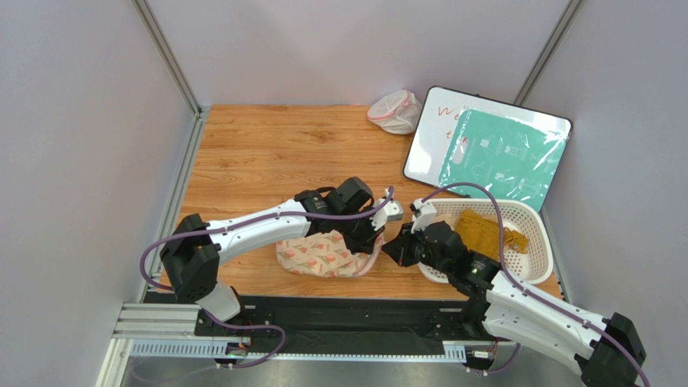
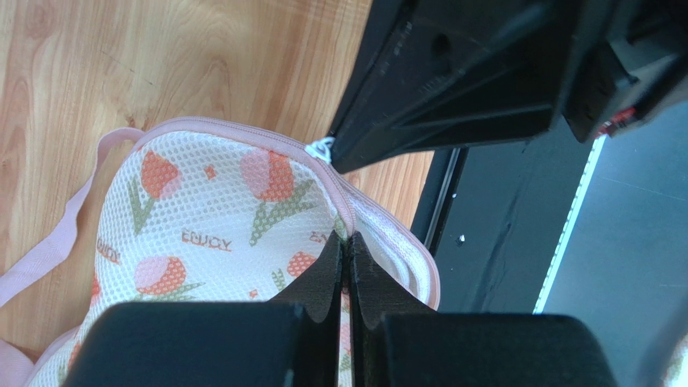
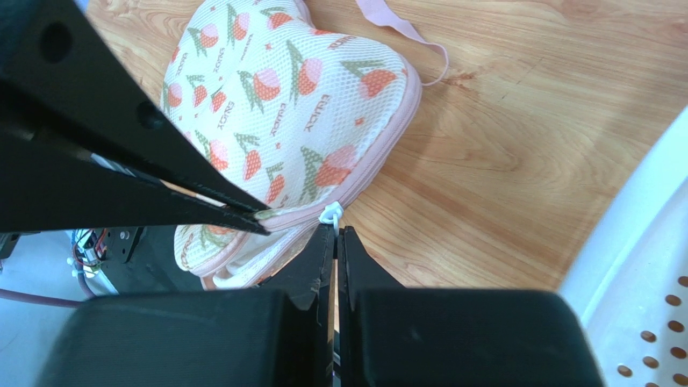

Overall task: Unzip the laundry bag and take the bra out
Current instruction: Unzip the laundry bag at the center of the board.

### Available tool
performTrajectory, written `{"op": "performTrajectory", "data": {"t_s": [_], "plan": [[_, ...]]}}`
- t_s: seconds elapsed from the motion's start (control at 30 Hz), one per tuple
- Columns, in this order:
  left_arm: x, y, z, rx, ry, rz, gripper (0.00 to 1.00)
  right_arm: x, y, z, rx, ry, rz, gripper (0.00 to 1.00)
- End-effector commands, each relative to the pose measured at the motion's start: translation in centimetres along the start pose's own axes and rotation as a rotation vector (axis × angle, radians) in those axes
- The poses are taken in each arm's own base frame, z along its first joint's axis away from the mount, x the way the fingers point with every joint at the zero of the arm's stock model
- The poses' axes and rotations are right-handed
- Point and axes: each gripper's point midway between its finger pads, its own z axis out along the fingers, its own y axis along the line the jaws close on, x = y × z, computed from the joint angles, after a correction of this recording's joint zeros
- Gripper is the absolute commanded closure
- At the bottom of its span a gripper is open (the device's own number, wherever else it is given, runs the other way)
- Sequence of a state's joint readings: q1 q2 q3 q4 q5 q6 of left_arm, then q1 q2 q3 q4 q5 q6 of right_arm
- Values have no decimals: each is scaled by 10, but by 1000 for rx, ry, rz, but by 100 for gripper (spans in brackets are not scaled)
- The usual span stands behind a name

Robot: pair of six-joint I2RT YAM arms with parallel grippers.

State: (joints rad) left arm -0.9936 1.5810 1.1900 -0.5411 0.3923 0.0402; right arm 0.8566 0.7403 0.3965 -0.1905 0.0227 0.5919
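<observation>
The laundry bag is a cream mesh pouch with orange-pink tulips and pink edging, lying near the table's front edge. It also shows in the left wrist view and the right wrist view. My left gripper is shut on the bag's pink zipper edge. My right gripper is shut on the small white zipper pull at the bag's right end. The seam gapes below the pull, showing white fabric. No bra can be told apart.
A white plastic basket holding yellow cloth stands right of the bag. A whiteboard with a teal sheet lies at the back right, a small white mesh pouch beside it. A pink strap trails from the bag.
</observation>
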Motion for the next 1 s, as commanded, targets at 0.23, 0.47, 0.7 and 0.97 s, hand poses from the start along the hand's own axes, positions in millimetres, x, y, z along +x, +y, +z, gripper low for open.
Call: {"op": "performTrajectory", "data": {"t_s": [0.23,0.47,0.7,0.97], "plan": [[-4,-31,-13,128,-24,73,100,-31,-21,4,38,-53,-14,100],[-8,-45,-22,195,-56,115,100,-29,-33,14,65,-34,-13,100],[-8,-55,-28,237,-80,147,100,-29,-32,19,48,-22,-10,100],[-9,-25,-22,53,-45,42,32,-31,-36,9,81,-40,0,100]]}}
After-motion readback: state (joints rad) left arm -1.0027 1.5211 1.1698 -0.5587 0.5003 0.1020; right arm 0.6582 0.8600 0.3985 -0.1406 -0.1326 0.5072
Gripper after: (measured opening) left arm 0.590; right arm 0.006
